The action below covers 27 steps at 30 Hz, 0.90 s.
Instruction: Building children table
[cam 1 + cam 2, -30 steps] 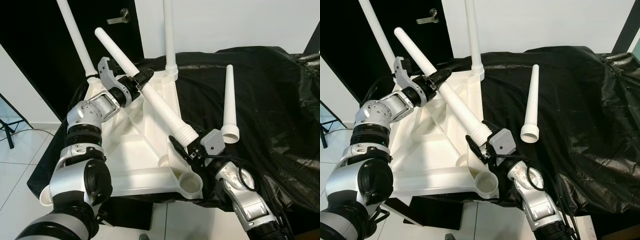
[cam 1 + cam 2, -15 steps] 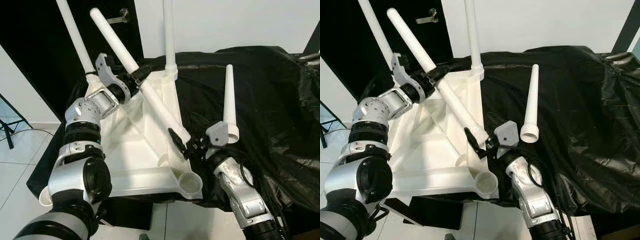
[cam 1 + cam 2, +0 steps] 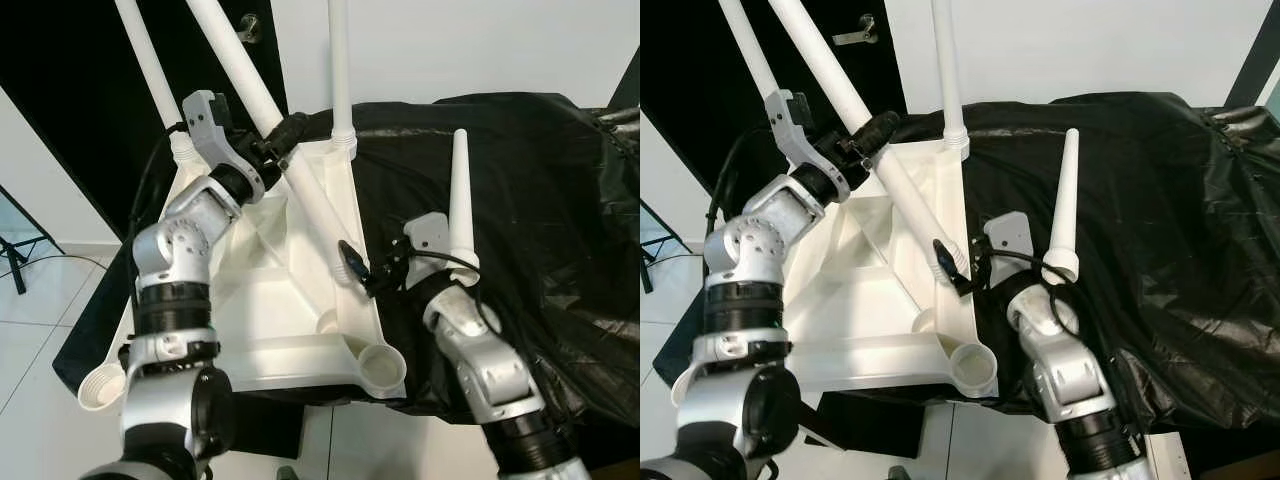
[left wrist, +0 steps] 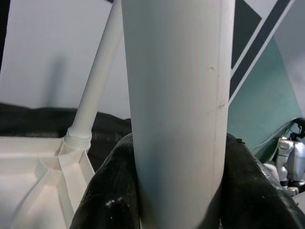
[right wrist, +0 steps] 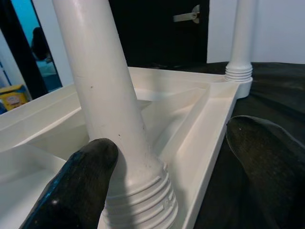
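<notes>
Nearest us, our right gripper (image 3: pixel 952 268) sits at the threaded lower end of the table leg (image 3: pixel 300 190); in its wrist view one finger (image 5: pixel 76 186) touches the leg just above the threads while the other stands well apart, so we judge these fingers spread and only steadying, not clamping. That end hangs just beyond the fingers, above the rim of the upturned tabletop (image 3: pixel 270 330), and the open corner socket (image 3: pixel 380 365) lies on the near side of the gripper; we think the threads could catch the rim or enter the socket crooked, because the leg is steeply tilted and the lower end is loosely guided.

Farther up, our left gripper (image 3: pixel 275 150) has its fingers (image 4: pixel 112 191) closed around the leg's shaft; a tilted grip mid-shaft could let the leg pivot or slip, and the swinging top could knock the two legs already standing in the far corners.

Beside the right gripper, a loose leg (image 3: pixel 458 210) lies on its side on the black-covered desk (image 3: pixel 540 200), close enough for that arm to knock it.

The held leg's top is cut off; whether any thread touches the tabletop we cannot tell.
</notes>
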Available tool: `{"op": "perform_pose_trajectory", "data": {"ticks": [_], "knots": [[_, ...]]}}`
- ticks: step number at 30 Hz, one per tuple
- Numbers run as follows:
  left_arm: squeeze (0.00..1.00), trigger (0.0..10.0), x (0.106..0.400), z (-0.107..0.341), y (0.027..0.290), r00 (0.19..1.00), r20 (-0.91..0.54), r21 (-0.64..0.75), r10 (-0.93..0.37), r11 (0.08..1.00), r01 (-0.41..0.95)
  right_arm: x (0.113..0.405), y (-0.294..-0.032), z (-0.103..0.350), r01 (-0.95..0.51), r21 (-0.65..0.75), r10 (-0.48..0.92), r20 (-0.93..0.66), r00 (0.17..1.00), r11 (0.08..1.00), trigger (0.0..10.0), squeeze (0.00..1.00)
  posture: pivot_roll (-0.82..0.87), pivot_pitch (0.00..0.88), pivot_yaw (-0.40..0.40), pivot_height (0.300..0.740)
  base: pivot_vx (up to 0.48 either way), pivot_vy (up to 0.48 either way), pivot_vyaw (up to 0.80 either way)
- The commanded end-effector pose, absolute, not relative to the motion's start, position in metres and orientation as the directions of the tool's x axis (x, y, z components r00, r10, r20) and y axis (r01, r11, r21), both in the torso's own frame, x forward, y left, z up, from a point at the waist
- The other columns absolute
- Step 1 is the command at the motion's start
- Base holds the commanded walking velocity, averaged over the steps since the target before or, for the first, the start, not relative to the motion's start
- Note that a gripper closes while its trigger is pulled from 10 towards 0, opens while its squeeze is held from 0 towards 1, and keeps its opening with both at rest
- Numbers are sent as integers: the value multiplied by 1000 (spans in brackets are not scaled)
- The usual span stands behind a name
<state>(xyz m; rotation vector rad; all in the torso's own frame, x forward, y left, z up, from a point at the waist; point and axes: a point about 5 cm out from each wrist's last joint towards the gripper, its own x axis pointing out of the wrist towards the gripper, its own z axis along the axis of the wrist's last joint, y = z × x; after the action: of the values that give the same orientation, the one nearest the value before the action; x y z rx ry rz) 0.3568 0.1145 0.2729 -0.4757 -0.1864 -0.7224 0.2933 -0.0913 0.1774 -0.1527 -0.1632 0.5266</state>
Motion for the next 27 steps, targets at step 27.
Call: {"op": "perform_pose_trajectory", "data": {"ticks": [27], "knots": [[0, 10000, 319, 279, 60, 598, 382, -175, -705, 581, 795, 298, -54, 183, -707, -261, 724, -40, 688, 657, 10000, 0, -30, 0, 30, 740, 0, 0, 0]]}}
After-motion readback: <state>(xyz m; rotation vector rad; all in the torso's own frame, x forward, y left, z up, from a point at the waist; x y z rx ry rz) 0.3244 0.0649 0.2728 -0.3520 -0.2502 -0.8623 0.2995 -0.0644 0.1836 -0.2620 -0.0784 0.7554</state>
